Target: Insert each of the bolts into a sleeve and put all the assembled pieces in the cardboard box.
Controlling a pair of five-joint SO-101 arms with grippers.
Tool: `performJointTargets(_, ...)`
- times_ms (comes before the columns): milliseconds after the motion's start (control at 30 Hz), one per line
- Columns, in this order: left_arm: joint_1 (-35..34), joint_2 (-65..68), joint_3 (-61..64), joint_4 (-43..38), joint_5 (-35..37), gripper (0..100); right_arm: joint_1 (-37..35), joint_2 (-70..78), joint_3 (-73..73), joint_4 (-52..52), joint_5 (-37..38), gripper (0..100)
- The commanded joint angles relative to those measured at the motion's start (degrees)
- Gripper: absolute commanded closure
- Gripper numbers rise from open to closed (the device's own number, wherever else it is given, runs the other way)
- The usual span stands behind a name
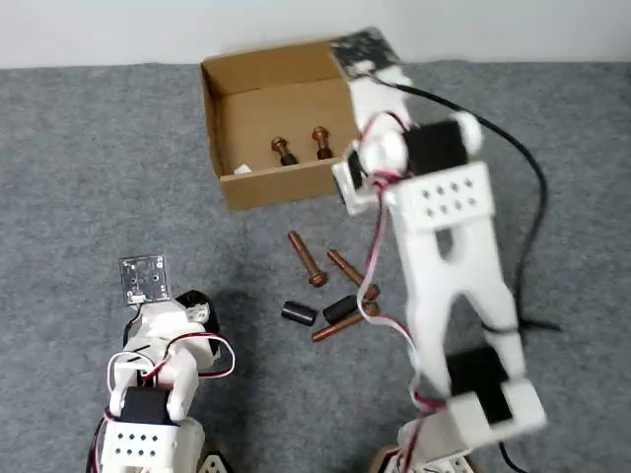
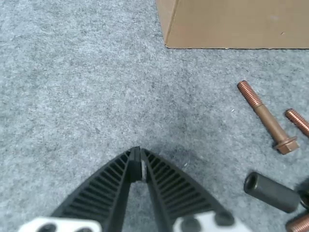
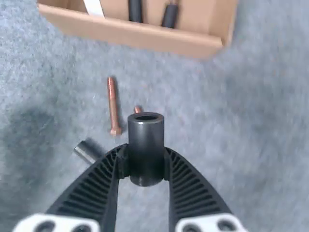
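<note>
A sleeve point(image 3: 146, 130) stands upright, clamped in the right gripper point(image 3: 145, 153) above the carpet point(image 1: 99, 197), near the box point(image 1: 281, 187) holding two assembled pieces point(image 1: 284, 151). Three bolts point(image 1: 307, 258) and two loose sleeves point(image 1: 298, 313) lie between the arms. The left gripper point(image 2: 140, 162) is closed and empty.

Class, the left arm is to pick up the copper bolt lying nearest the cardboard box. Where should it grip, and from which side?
Grip the bolt mid-shank, coming from above with jaws across its length: it lies flat, both long sides free, and the flanged head looks awkward to pinch.
</note>
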Motion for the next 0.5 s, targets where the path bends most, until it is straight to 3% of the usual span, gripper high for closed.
performJointTargets(0, 0.0, -0.18, -0.48, -1.49, 0.53, 99, 0.75, -12.18, 8.26, 2.24, -5.45, 99.0)
performJointTargets(233, 1.23, -0.53, -0.48, -1.32, 0.53, 99, 2.07, -28.26, 26.29, 1.8, -15.12, 99.0)
performJointTargets(467, 1.85, -0.18, -4.97, 0.7, 0.53, 99, 14.9, -46.46, 48.62, -5.85, -18.46, 99.1)
